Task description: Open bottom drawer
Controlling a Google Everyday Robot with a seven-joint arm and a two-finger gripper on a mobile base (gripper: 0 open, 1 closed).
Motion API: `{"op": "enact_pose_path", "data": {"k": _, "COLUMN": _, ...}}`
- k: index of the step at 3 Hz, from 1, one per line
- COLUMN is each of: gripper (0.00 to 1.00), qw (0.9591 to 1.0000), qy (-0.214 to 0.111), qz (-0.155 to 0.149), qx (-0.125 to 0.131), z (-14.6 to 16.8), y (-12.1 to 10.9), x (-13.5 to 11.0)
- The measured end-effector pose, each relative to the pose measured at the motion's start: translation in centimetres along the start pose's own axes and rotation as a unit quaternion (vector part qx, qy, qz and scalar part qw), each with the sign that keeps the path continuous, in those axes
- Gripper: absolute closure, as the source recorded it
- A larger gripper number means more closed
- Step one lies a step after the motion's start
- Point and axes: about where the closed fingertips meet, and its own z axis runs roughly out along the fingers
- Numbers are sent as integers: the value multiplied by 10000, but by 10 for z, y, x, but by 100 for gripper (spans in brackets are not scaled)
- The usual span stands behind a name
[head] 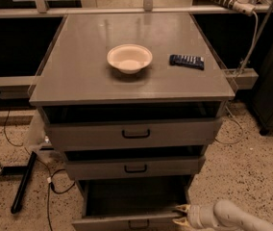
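The bottom drawer (127, 220) is the lowest of three grey drawers in the cabinet. It stands pulled far out, its dark inside showing, and its small black handle sits at the frame's lower edge. My gripper (180, 214), white with yellowish fingertips, is at the right end of the drawer's front edge, reaching in from the lower right on a white arm (232, 218). It holds nothing that I can see.
The top drawer (135, 134) and middle drawer (135, 168) stand slightly out. A white bowl (129, 58) and a dark snack bar lie on the cabinet top (79, 76). A black bar (23, 182) and cables lie on the speckled floor at left.
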Motion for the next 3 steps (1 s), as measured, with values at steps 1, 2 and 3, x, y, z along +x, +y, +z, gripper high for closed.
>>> {"op": "enact_pose_path", "data": {"k": 1, "gripper": 84, "qw": 10000, "qy": 9, "qz": -46, "qx": -17, "z": -7, "y": 9, "x": 2}}
{"op": "enact_pose_path", "data": {"k": 2, "gripper": 100, "qw": 9999, "qy": 59, "qz": -83, "qx": 6, "z": -29, "y": 24, "x": 6}}
{"op": "enact_pose_path", "data": {"k": 3, "gripper": 100, "qw": 10000, "qy": 82, "qz": -35, "qx": -6, "z": -41, "y": 38, "x": 6}}
